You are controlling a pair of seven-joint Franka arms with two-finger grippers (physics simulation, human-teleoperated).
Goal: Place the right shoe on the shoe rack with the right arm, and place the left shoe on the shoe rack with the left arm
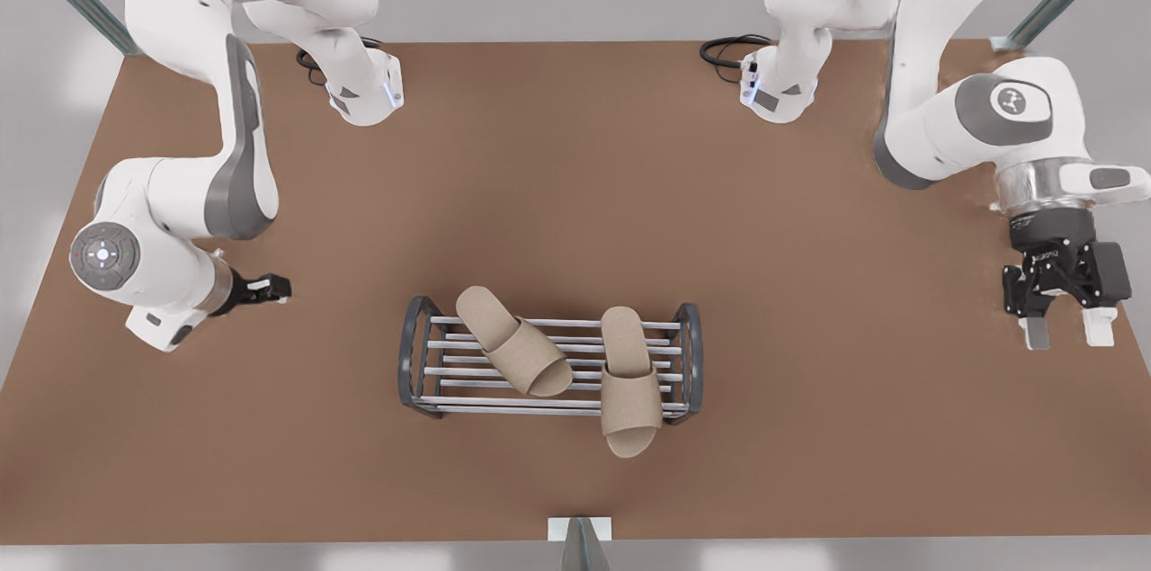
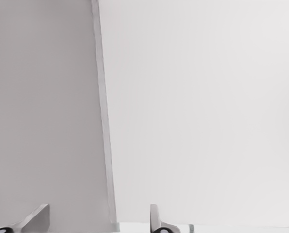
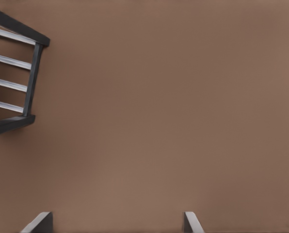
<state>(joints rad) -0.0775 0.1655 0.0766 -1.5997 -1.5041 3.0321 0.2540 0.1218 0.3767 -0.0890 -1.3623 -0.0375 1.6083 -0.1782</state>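
Observation:
The shoe rack [image 1: 411, 355] stands near the table's front edge, with both beige shoes lying on its bars. One shoe [image 1: 513, 340] lies slantwise toward the front view's left. The other shoe [image 1: 629, 382] lies toward the front view's right, its toe reaching past the rack's front bar. By shape I cannot tell the left shoe from the right. My right gripper [image 1: 1066, 333] hangs open, pointing down, far out at the front view's right; my right gripper [image 3: 118, 213] sees one end of the rack [image 3: 30, 77]. My left gripper [image 1: 270, 286] points sideways at the front view's left, and my left gripper [image 2: 100, 206] is open and holds nothing.
The brown table [image 1: 575, 193] lies bare around the rack. Both arm bases with black cables stand at the far edge. A small white and grey fixture [image 1: 580, 535] sits at the middle of the near edge. Grey walls [image 2: 198, 107] face the left wrist view.

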